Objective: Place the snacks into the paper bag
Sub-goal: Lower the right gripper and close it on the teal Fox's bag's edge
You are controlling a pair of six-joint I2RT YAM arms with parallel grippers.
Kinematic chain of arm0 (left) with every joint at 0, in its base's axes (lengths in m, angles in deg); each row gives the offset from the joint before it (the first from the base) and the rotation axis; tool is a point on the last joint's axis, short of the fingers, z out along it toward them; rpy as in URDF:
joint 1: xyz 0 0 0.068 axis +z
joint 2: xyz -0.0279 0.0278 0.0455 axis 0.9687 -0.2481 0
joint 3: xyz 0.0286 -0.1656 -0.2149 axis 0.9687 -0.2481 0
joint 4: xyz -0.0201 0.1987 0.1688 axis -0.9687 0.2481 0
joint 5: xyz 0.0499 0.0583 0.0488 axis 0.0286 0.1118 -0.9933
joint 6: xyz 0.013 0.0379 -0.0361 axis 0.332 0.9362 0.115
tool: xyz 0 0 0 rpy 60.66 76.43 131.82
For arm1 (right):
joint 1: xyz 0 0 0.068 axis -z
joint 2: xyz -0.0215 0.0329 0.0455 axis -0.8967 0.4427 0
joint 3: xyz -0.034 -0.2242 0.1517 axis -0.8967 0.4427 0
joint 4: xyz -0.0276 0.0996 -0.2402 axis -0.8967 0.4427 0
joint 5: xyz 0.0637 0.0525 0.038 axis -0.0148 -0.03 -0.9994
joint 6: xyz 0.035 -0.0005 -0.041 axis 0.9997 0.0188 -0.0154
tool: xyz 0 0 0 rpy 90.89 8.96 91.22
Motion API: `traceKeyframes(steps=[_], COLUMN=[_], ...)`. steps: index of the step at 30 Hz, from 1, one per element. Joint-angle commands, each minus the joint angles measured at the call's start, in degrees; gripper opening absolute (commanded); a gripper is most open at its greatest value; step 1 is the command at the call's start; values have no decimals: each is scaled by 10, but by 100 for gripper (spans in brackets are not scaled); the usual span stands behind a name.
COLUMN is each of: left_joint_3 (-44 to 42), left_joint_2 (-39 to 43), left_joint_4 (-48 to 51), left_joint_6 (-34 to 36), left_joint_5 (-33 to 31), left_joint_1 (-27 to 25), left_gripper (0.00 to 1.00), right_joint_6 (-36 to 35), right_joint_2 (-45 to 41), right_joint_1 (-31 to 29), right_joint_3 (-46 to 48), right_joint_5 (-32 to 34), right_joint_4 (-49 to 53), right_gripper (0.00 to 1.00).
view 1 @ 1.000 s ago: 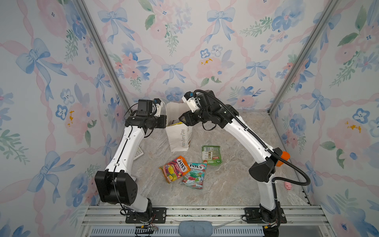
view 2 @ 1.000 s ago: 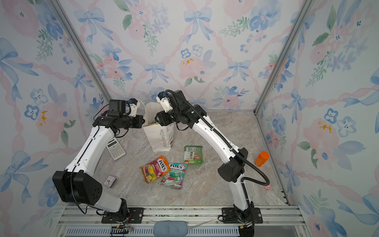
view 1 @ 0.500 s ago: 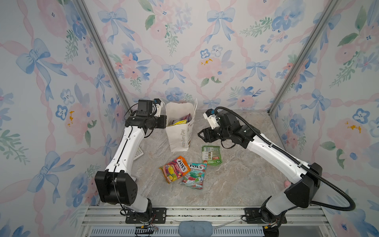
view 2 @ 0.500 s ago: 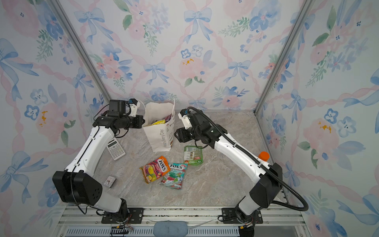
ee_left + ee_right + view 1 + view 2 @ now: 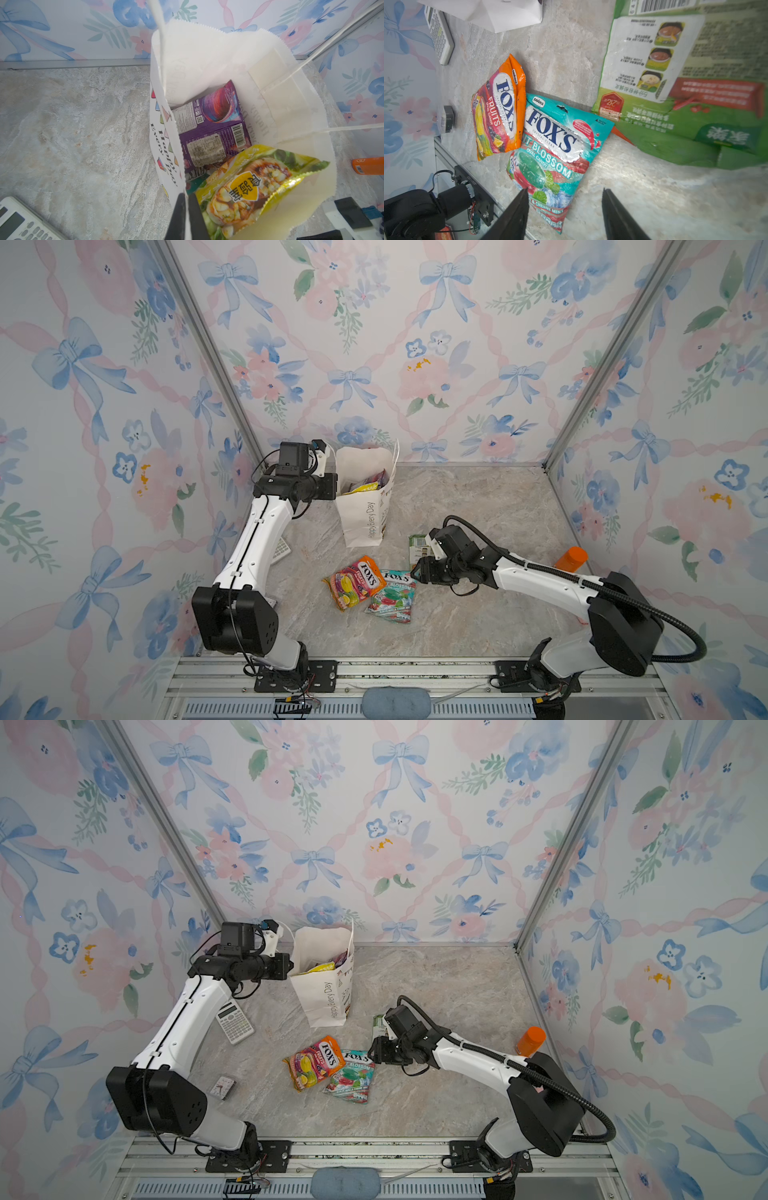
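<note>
**Bag pinned open on the left, right jaws empty over the loose packets**

My left gripper [image 5: 186, 197] is closed tight on the near rim of the tall white paper gift bag [image 5: 363, 518], with the paper pinched between the two dark fingers. The bag stands upright toward the back of the grey marble tabletop [image 5: 478, 614], mouth open. Looking down into it through the left wrist camera, I see a purple glossy packet [image 5: 212, 124] lying deep inside and a yellow glossy packet [image 5: 249, 187] leaning across the opening above it.

My right gripper [image 5: 564, 191] is about half open and has hold of nothing. In both top views it sits low, just beside the teal FOX'S candy packet [image 5: 392, 595], and I cannot tell whether a finger touches that packet. The orange FOX'S fruit candy packet [image 5: 355, 580] lies flat on the table with one edge overlapping the teal one. The green flat packet [image 5: 417, 547] lies just behind them, partly hidden under the right wrist.

A white calculator [image 5: 235, 1021] lies under the left arm, and an orange-capped bottle [image 5: 571, 558] stands by the right wall.
</note>
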State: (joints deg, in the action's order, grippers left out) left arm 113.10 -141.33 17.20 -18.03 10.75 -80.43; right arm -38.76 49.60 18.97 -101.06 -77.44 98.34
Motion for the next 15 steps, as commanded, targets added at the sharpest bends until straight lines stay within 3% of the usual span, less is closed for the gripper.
traceKeyframes(steps=[1,15], left_joint_3=[-11,-12], left_joint_2=[14,16], left_joint_4=[-8,-7], left_joint_6=[-8,-6], left_joint_5=[-3,-6], left_joint_1=[0,1], left_gripper=[0,0], right_joint_6=[66,115], right_joint_2=[4,98], right_joint_1=[-7,1], right_joint_3=[35,58], right_joint_5=[-13,-68], right_joint_4=[-73,-151], right_gripper=[58,57])
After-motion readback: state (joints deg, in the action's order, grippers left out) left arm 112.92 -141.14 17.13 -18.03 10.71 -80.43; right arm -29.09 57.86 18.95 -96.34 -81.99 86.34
